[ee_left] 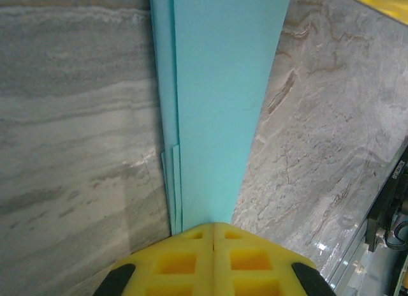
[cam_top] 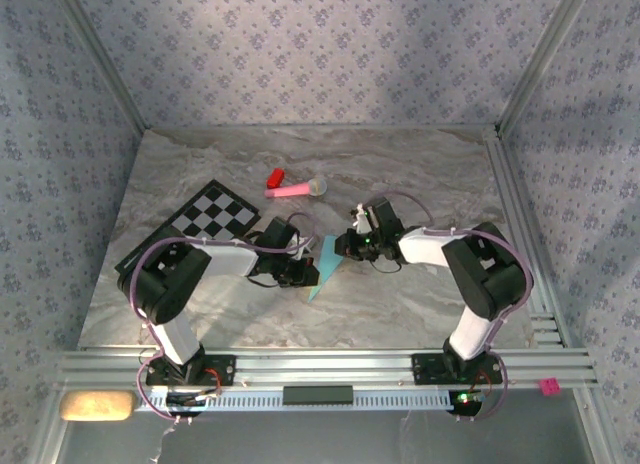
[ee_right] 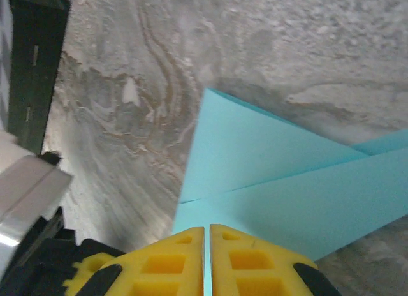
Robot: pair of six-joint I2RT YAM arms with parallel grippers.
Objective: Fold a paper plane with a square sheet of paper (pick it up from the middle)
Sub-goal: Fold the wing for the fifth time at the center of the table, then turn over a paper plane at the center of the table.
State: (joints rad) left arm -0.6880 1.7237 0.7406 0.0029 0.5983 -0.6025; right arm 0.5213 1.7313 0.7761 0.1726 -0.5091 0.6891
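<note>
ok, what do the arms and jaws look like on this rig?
The left arm and right arm match: chunky black joint housings with white link covers. A thin lilac cable loops along each from base to wrist. The jaws are bright yellow moulded plastic with square pocketed recesses and black mounts at the sides. No markings are readable.
</note>
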